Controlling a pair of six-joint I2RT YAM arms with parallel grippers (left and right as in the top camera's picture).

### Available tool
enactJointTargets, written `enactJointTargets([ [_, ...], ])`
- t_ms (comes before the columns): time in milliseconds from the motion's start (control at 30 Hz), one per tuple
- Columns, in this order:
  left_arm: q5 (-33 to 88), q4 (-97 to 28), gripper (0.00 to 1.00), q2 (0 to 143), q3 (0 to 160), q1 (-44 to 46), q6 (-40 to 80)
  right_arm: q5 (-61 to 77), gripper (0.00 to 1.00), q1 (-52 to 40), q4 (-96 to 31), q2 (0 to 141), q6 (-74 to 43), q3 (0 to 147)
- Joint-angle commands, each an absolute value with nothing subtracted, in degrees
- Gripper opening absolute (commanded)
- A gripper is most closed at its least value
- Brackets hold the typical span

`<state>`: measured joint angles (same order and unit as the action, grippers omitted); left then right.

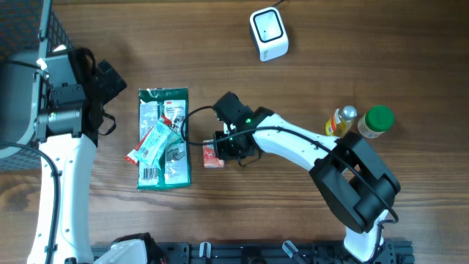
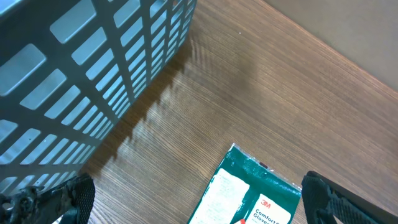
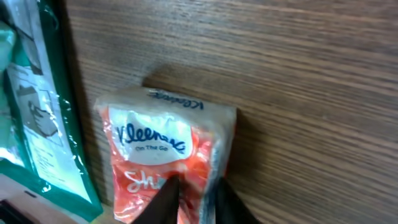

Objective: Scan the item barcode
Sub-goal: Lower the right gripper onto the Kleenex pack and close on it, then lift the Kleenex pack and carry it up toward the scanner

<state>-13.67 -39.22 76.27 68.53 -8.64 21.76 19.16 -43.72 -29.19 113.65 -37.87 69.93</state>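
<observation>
Right claw (image 3: 196,198) closes on Kleenex pack (image 3: 161,143) just beside green glove packet (image 3: 37,93).

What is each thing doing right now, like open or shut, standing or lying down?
Left gripper: open, empty.
Right gripper: closing on the Kleenex pack.
Kleenex pack: lying flat.
Gloves packet: lying flat, small packet on top.
Yellow bottle: standing, capped.
Green-lidded jar: standing, lid on.
Scanner: standing alone, untouched.

Orange-and-white tissue pack (image 3: 165,146) with blue lettering, dark green packet (image 1: 176,110) with white label, brown wood-grain table (image 1: 146,37), white scanner (image 1: 268,33) with dark window, green-capped jar (image 1: 377,121), yellow bottle (image 1: 340,122) with silver cap, pale grey basket (image 2: 74,74) patterned with rows of slots.
</observation>
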Motion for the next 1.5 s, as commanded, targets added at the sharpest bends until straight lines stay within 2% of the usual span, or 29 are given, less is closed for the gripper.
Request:
enactJointTargets([
  [0,-13.98,-39.05,1.0,76.23,68.75,-8.86,21.26,18.04,0.18,-43.79,-29.67,114.19,-39.09,67.4],
  [167,-13.98,-39.05,1.0,76.23,68.75,-8.86,21.26,18.04,0.22,-43.75,-29.61,114.19,-39.03,67.4],
  [200,-13.98,-39.05,1.0,76.23,68.73,-8.86,21.26,18.06,0.16,-43.75,-29.63,114.19,-39.03,67.4],
  [233,-13.98,-39.05,1.0,76.23,68.73,-8.86,21.26,18.09,0.04,-43.62,-29.89,114.17,-38.98,67.42],
  [333,-13.98,-39.05,1.0,76.23,68.73,-8.86,21.26,21.58,0.04,-42.15,-29.85,113.27,-37.41,67.44],
  [467,-13.98,-39.05,1.0,76.23,68.75,-8.86,21.26,33.56,0.04,-38.26,-27.73,108.97,-28.6,67.44],
  [633,-13.98,-39.05,1.0,76.23,68.75,-8.86,21.26,48.49,0.04,-31.9,-27.7,98.5,-20.47,67.42],
  [900,-13.98,-39.05,1.0,76.23,68.75,-8.86,21.26,64.2,0.04,-23.75,-27.88,83.42,-14.98,67.42],
  [1333,-13.98,-39.05,1.0,76.23,68.75,-8.86,21.26,92.05,0.04,-11.05,-27.68,78.3,-15.33,67.42],
  [1467,-13.98,-39.05,1.0,76.23,68.73,-8.86,21.26,93.01,0.04,-7.75,-28.05,78.19,-20.73,67.42],
])
